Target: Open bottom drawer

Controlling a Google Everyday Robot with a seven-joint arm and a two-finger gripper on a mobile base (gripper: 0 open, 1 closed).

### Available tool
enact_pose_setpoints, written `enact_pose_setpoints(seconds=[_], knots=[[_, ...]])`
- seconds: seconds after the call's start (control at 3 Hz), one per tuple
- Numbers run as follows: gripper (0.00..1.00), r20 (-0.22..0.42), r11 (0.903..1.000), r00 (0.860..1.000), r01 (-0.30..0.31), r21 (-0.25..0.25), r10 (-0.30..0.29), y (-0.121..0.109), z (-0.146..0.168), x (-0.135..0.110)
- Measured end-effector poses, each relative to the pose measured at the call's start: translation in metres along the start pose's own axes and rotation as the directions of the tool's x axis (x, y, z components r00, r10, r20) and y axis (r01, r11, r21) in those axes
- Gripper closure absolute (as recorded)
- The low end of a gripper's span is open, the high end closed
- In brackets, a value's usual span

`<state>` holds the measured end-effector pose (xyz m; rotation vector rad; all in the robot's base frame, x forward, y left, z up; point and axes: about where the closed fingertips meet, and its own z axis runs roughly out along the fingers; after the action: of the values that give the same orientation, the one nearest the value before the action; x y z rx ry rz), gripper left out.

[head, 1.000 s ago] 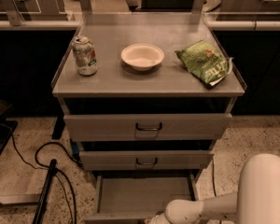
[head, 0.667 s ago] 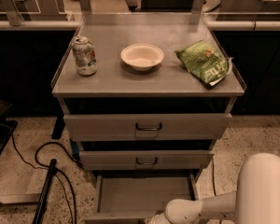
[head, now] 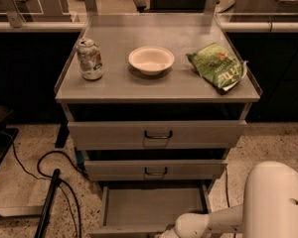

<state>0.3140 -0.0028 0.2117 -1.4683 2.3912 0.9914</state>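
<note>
The bottom drawer of the grey metal cabinet stands pulled out, its shallow grey tray empty; its front edge and handle lie at the frame's bottom edge, mostly cut off. My white arm reaches in from the lower right toward the drawer's front. My gripper sits at the very bottom edge at the drawer front and is almost wholly cut off. The middle drawer and the top drawer stand above it, each pulled out slightly, with dark bar handles.
On the cabinet top stand a soda can, a white bowl and a green chip bag. A black cable and a dark pole lie on the speckled floor at left.
</note>
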Motion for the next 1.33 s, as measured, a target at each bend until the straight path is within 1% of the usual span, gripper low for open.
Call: enact_pose_setpoints(seconds=[0.33, 0.67, 1.33], knots=[[0.0, -0.001, 0.9999, 1.0, 0.014, 0.004, -0.014, -0.002, 0.001, -0.001], [0.0, -0.015, 0.9994, 0.999, 0.033, 0.013, -0.033, -0.008, 0.006, -0.001], [0.0, -0.06, 0.9996, 0.998, 0.027, 0.003, -0.027, -0.019, 0.022, 0.009]])
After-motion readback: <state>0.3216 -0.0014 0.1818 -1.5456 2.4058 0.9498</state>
